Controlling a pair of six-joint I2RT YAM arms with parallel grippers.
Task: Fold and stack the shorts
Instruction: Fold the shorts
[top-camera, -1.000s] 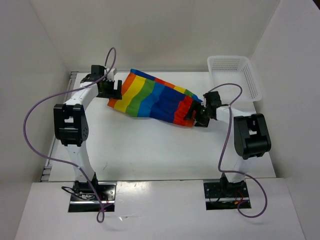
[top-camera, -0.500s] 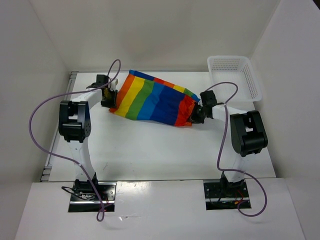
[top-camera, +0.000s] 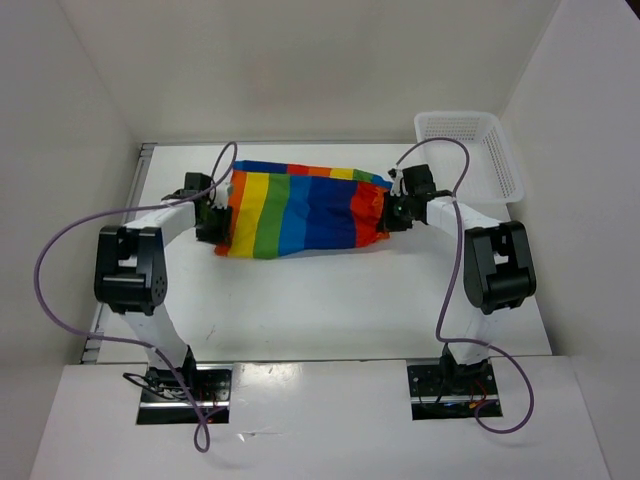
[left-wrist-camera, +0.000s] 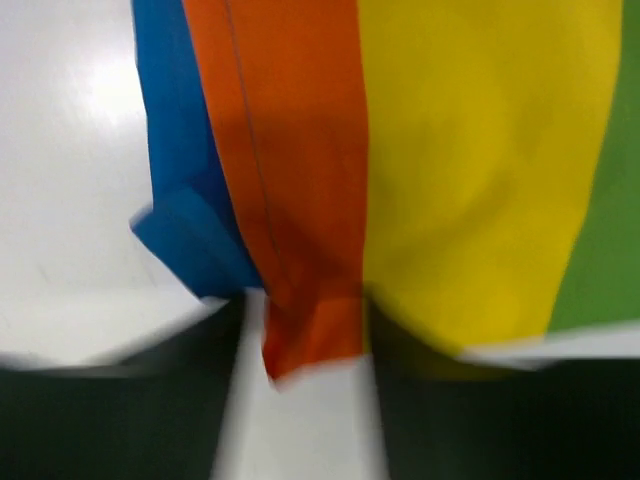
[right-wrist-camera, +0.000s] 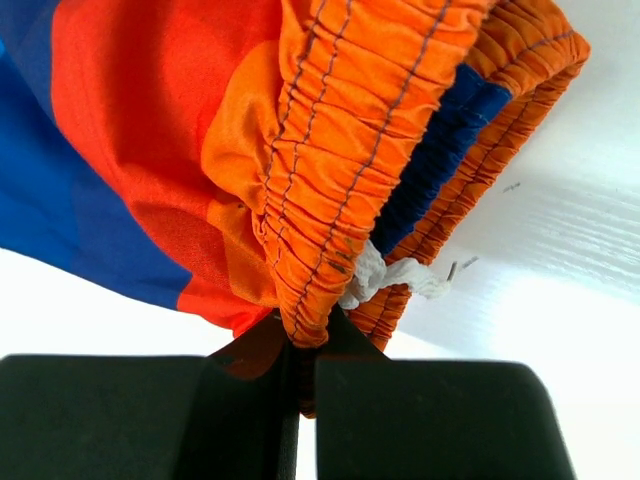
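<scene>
1. Shorts lie stretched sideways across the far half of the tabletop, roughly parallel to its far edge. They are held only at the right end, most likely so the cloth pulls flat before a fold.
2. Stripes run front to back: orange and yellow toward the left edge, then green and blue, with red and orange toward the right. The surface looks fairly smooth, and a thin multicoloured strip shows along the far side.
3. Seen from the right wrist, the gathered orange waistband bunches into ridges, with blue lining showing inside it and a white drawstring dangling below.
4. The right gripper is clenched on that waistband, with the elastic drawn down into a narrow slit between its fingers.
5. The left gripper sits at the opposite end. Its wrist view is blurred, but an orange tab of hem runs down between the fingers, which stand apart and do not pinch it.
6. At the far right corner a white mesh basket stands near the shorts without touching them.
</scene>
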